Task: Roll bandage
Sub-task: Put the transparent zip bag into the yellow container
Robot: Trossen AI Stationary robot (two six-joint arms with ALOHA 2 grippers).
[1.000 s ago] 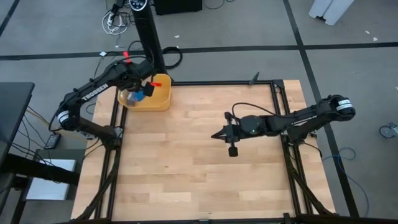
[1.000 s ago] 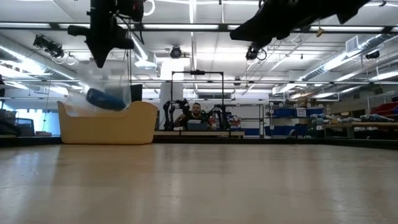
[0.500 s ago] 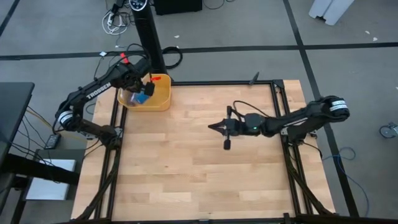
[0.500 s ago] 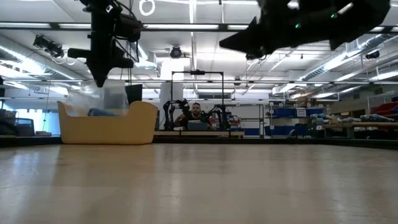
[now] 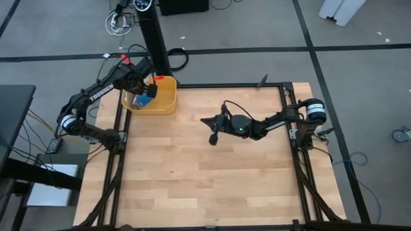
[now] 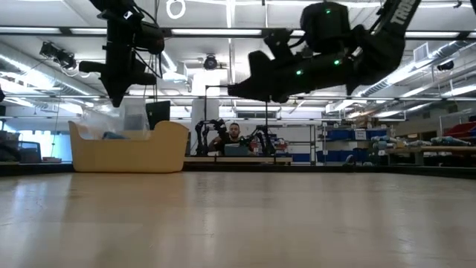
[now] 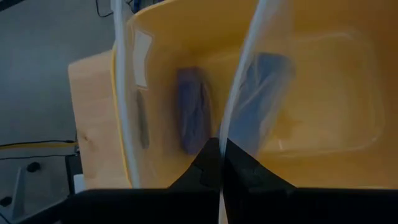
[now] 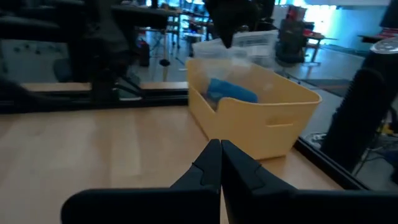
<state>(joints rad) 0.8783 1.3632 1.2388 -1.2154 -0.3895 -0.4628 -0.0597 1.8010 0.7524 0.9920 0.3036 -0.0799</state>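
Note:
The bandage (image 8: 231,90) is a bright blue roll inside a clear plastic packet (image 6: 128,119), low in the yellow bin (image 5: 166,102) at the table's far left corner. It also shows in the high view (image 5: 146,101). My left gripper (image 5: 151,90) is above the bin, shut on the packet. In the left wrist view two bluish shapes show through the plastic, one lighter (image 7: 264,87) and one duller purple-blue (image 7: 193,112). My right gripper (image 5: 204,120) is shut and empty above the table's middle, pointing toward the bin. My left gripper pinches the clear packet's upper edge (image 7: 231,121) between its two shut fingers, coming from above and pointing down. The packet hangs below the fingers into the bin, with the bandage in its lower part, below the bin's rim.
The yellow bin (image 6: 126,149) stands at the table's far left corner. A black post (image 5: 154,35) rises just behind it. The dark frame rail (image 5: 289,109) runs along the table's right edge. Bare wood (image 5: 199,173) lies in front of both arms.
My left gripper has lowered the packet, so the blue bandage, first above the bin's rim, has sunk into the bin. My right gripper has gone toward the table's left and far edge, toward the bin, staying shut.

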